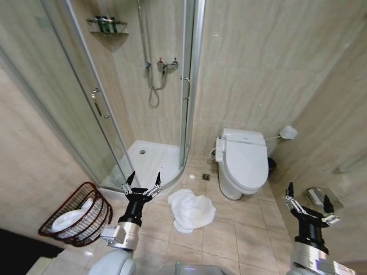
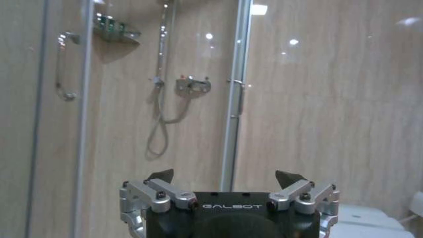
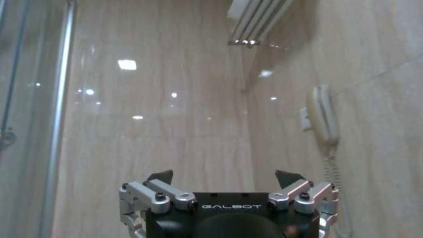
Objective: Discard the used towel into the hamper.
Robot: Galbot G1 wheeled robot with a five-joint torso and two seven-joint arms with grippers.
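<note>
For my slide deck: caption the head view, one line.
Used towel crumpled on bathroom floor, hamper at left, both open grippers, left and right, raised.

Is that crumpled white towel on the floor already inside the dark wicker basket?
No, the crumpled white towel lies on the beige tiled floor, apart from the dark reddish-brown wicker hamper.

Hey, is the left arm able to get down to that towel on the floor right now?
Probably yes. The towel lies in the open on the tiles, nothing on it, beside the raised left gripper, jaws open. The hamper is off to the other side.
</note>
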